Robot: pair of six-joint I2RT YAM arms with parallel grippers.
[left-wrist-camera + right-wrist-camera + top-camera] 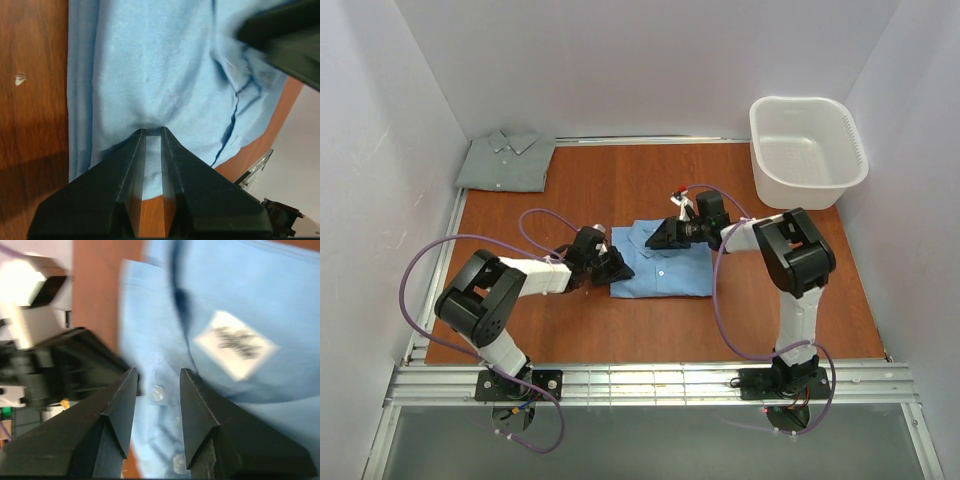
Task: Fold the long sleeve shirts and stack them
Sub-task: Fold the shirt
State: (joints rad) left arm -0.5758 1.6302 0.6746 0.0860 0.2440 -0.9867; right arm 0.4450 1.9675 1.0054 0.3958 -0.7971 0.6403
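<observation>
The light sky-blue shirt [665, 265] lies folded at the table's middle. The grey-green shirt [507, 160] lies folded at the back left corner. My left gripper [616, 268] is at the blue shirt's left edge. In the left wrist view the jaws [153, 131] are nearly closed, with blue cloth [160, 65] puckered between the tips. My right gripper [667, 236] is over the blue shirt's collar end. In the blurred right wrist view it [158, 374] is open above the button placket, next to the white neck label [235, 342].
A white plastic basket [790, 192] stands at the back right. White walls enclose the wooden table [620, 180] on three sides. The two grippers are close together over the blue shirt; the left one shows in the right wrist view [65, 365].
</observation>
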